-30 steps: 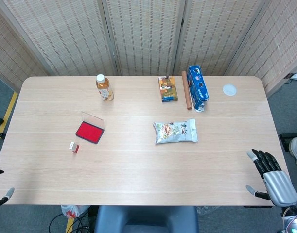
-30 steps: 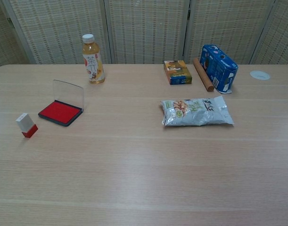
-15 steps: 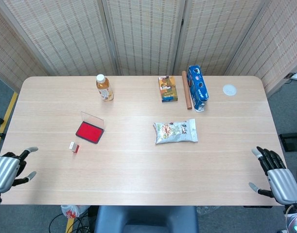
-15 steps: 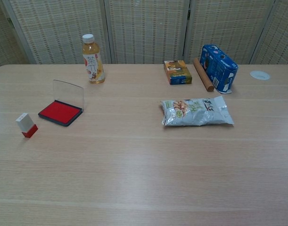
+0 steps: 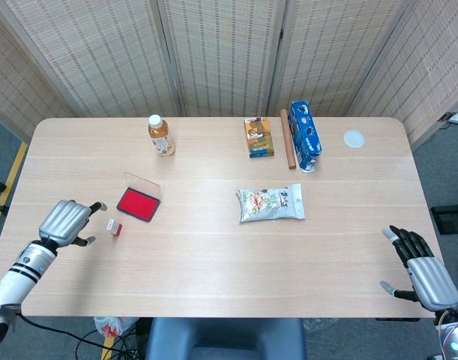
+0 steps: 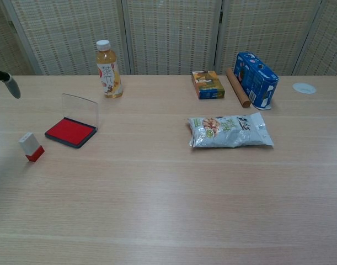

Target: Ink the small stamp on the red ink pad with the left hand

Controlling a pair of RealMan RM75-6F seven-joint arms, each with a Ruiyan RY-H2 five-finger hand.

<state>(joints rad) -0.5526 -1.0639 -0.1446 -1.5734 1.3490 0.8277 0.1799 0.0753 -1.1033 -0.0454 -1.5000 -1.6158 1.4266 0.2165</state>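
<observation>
The small stamp (image 5: 114, 226) stands upright on the wooden surface (image 5: 214, 255), white body above a red base, just near and left of the red ink pad (image 5: 137, 204), whose clear lid is raised at its far edge. The two are close but apart. A block this small looks light and rigid, likely to tip or skid if nudged from one side, so a pinch across the white upper body, from opposite sides, seems the safest hold, leaving the red base free to meet the pad.

The left hand (image 5: 66, 222) hovers just left of the stamp, holding nothing and touching neither stamp nor pad; its fingers are loosely curled with a fingertip or two reaching toward the stamp. In the chest view only one dark fingertip shows at the left edge. The right hand (image 5: 422, 271) waits at the near right corner, fingers spread and empty.
</observation>
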